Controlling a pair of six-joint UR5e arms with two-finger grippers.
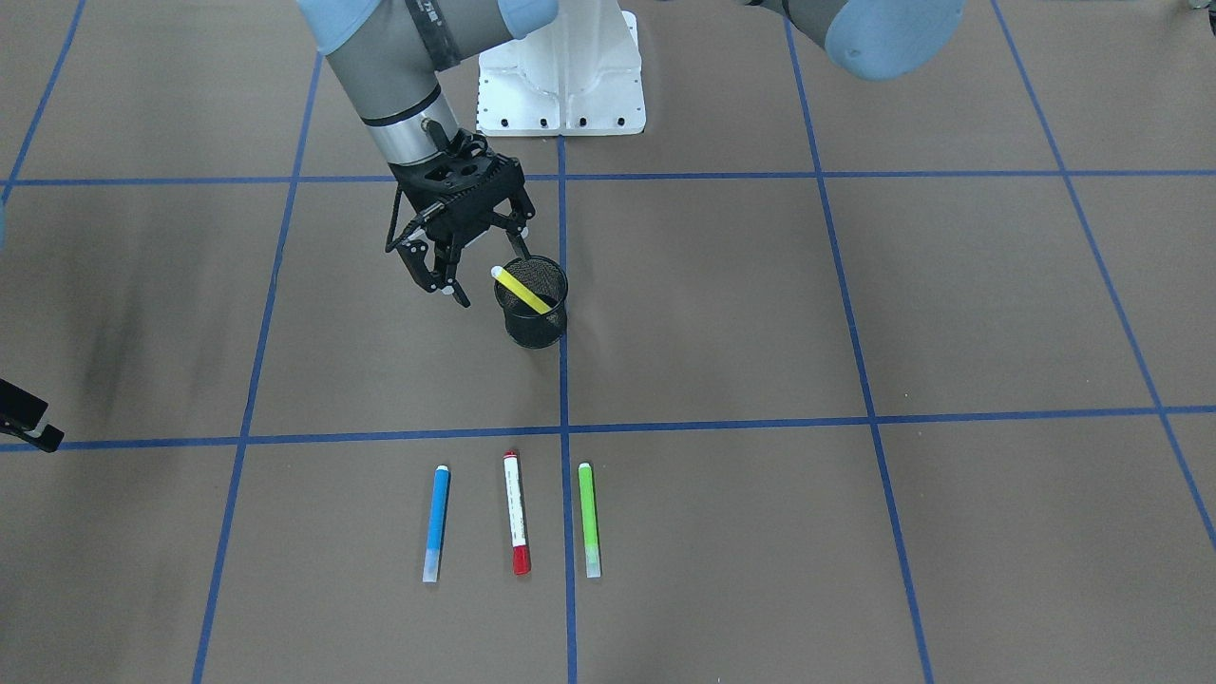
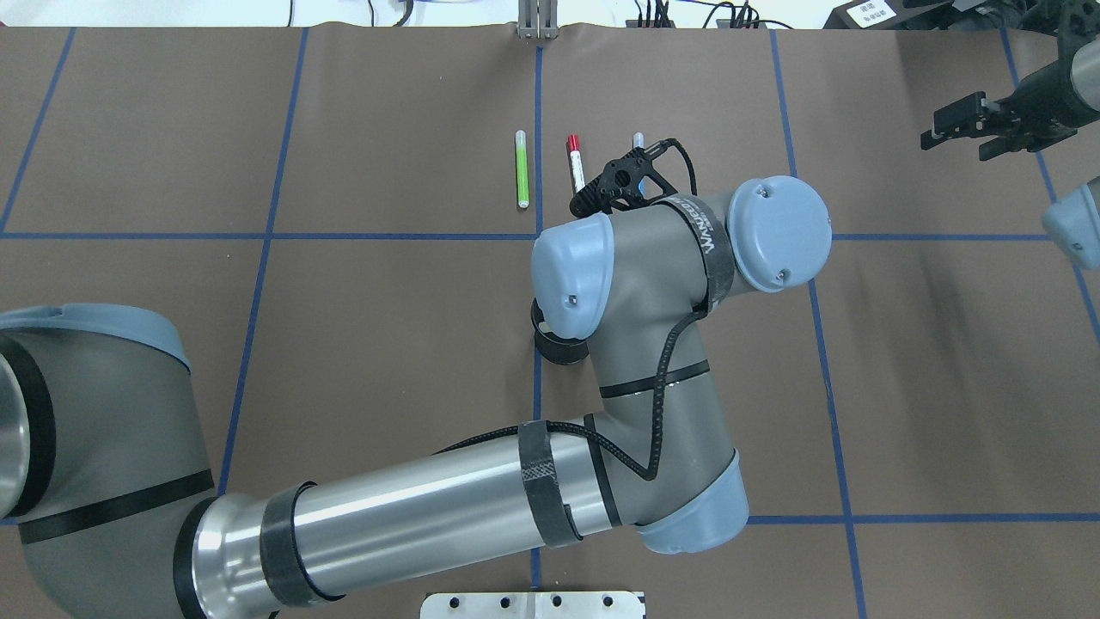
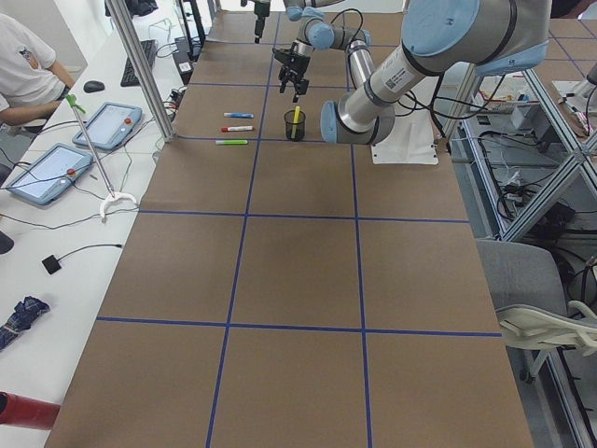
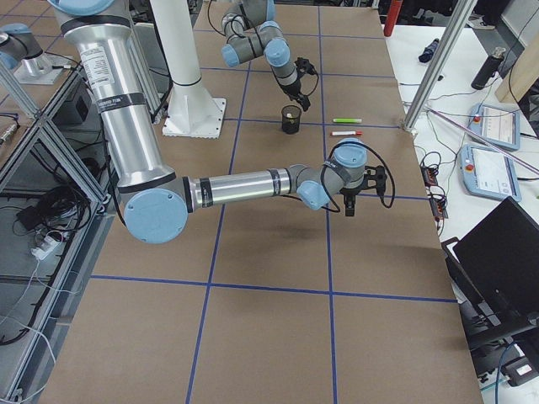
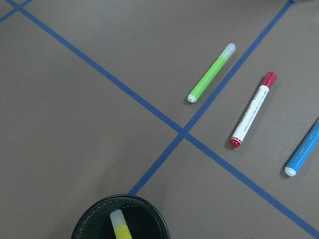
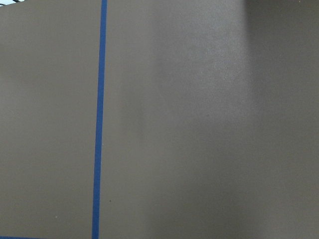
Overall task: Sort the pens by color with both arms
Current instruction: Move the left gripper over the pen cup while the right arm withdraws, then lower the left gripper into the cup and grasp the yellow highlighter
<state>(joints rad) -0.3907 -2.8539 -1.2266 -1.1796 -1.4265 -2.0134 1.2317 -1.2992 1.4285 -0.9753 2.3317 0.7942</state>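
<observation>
The left arm [image 2: 412, 507] is being stretched high above the table [image 1: 855, 304] from the overhead view's 8 o'clock corner. It is being bent sharply at the elbow, with the wrist being carried over the black mesh cup [image 1: 537, 328]. In the front-facing view the left gripper [image 1: 483, 275] is being held pointing down and slightly tilted, at about 10 o'clock from the cup and just above its rim. Its jaws are being kept spread wide, with nothing gripped between them.

The yellow pen [image 1: 522, 290] is being propped inside the cup, leaning with its pale end over the rim toward 10 o'clock. At 6 o'clock from the cup, three pens are being left flat in a row, apart from one another: the blue pen [image 1: 437, 518], the white-barrelled pen [image 1: 516, 513] with its red cap, and the green pen [image 1: 589, 518].

The right arm [image 4: 244, 185] is being extended well away from the pens. The right gripper [image 2: 962, 137] is being held at 2 o'clock in the overhead view, its jaws parted and empty.
</observation>
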